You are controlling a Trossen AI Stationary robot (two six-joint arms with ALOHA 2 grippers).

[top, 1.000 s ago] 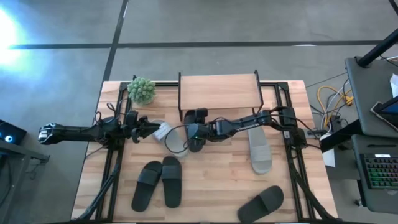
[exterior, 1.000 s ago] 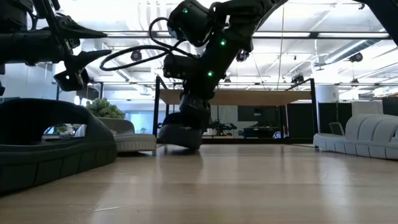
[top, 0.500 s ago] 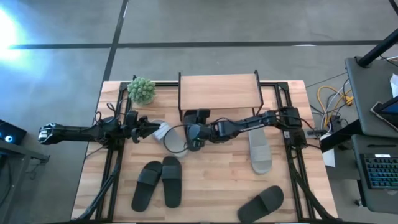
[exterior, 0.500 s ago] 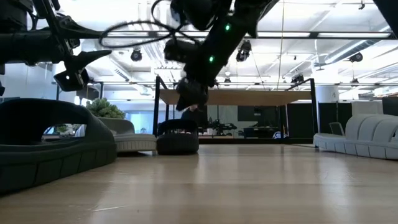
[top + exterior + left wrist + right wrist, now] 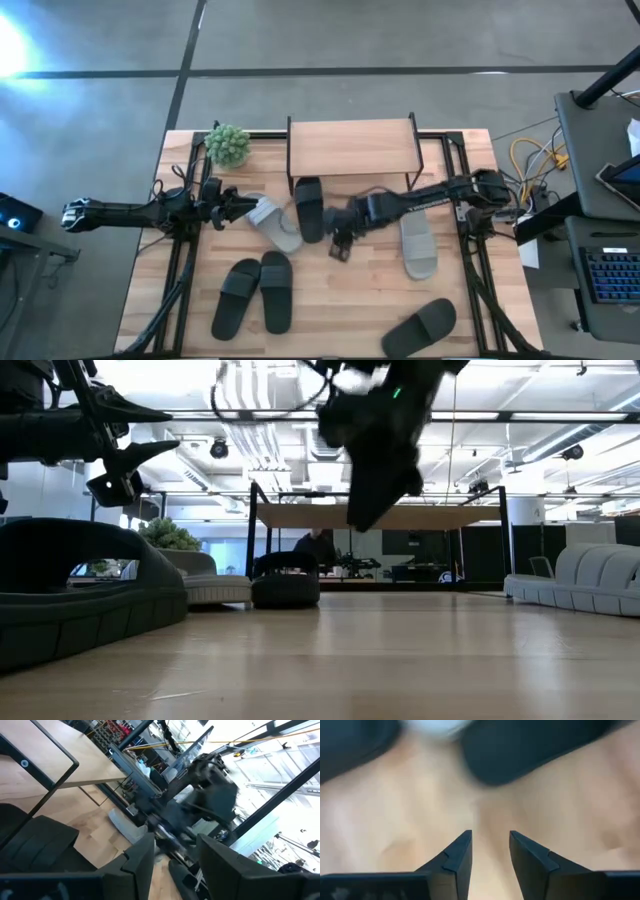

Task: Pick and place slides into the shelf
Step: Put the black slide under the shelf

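Observation:
The shelf (image 5: 350,148) stands at the table's far middle. A black slide (image 5: 308,210) lies flat on its sole on the table, its far end at the shelf's front edge; the low view shows this slide (image 5: 287,586) too. A light grey slide (image 5: 280,226) lies beside it to the left. My right gripper (image 5: 340,248) hangs open and empty above bare wood, just right of and nearer than the black slide (image 5: 520,745). My left gripper (image 5: 175,862) waits open at the table's left, pointing level toward the right arm.
A second grey slide (image 5: 418,245) lies at the right. Two black slides (image 5: 255,293) lie side by side at the near left and another black slide (image 5: 420,327) at the near right. A green plant (image 5: 228,145) stands left of the shelf.
My right gripper has let go of the black slide, risen and drawn back toward the table's right and near edges, rolling its wrist. The slide, tipped under the gripper before, now lies flat at the shelf's front.

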